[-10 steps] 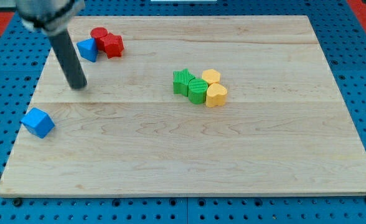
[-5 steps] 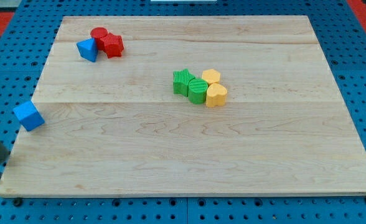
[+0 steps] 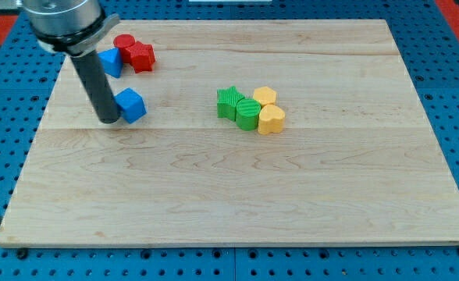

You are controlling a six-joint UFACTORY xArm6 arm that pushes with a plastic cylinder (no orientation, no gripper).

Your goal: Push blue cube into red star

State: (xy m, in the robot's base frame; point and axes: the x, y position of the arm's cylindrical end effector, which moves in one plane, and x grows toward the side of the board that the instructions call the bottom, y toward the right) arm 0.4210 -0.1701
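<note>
Camera view shows the blue cube (image 3: 131, 104) on the table (image 3: 237, 187) in the upper-left part of the board, well apart from the red star (image 3: 141, 56), which sits toward the view's top, nearly straight above the cube w/ a slight lean to the view's right. My tip (image 3: 108, 121) is touching or just beside the cube's left face, on the view's left & a bit toward the bottom. End effector is a plain rod, no jaws, so nothing to spread or pinch; it only pushes. Next to the star: a blue triangular block (image 3: 111, 62) on its left, touching or nearly so, partly behind the rod, & a red cylinder (image 3: 123, 42) just behind it toward the top. Farther right, mid-board, a separate cluster: green star-ish block (image 3: 229, 101), green cylinder-like block (image 3: 247, 113), a yellow block w/ several flat sides (image 3: 265, 96), yellow heart (image 3: 272, 119), all packed together & well clear of the work. Step in hand, as I judge it: pushing the cube. From the left side a push would send the cube rightward, not at the star. Next move prob. calls for getting the tip round to the cube's bottom side, then driving toward the view's top, steering clear of the blue triangular block so the cube meets the star itself.
</note>
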